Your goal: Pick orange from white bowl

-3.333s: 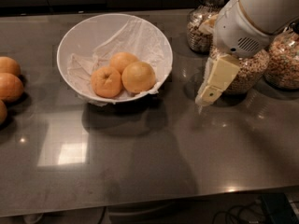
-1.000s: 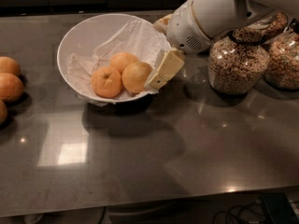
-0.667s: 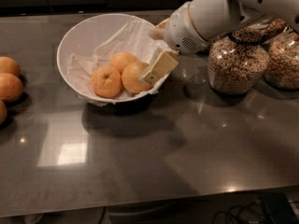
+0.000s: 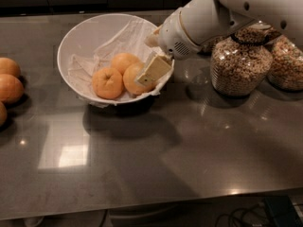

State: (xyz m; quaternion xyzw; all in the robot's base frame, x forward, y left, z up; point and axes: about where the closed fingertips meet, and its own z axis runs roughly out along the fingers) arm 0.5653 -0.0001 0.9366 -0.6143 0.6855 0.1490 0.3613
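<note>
The white bowl (image 4: 87, 34) stands on the dark counter, back centre-left, lined with crumpled white paper. Three round fruits lie in it. The orange (image 4: 129, 79), pale yellow-orange and smooth, is the right one. A deeper-orange fruit with a stem dimple (image 4: 107, 82) lies to its left, and a third fruit (image 4: 124, 60) lies behind them. My gripper (image 4: 151, 70) reaches in over the bowl's right rim from the right. Its cream tip lies against the orange's right side and hides part of it.
Three glass jars of cereal (image 4: 240, 63) (image 4: 287, 63) stand at the back right, partly behind my arm. Three loose oranges (image 4: 9, 88) lie at the counter's left edge. The counter's front edge runs along the bottom.
My arm has swung left from in front of the jars to the bowl. The gripper has moved over the right rim and down onto the orange's right side.
</note>
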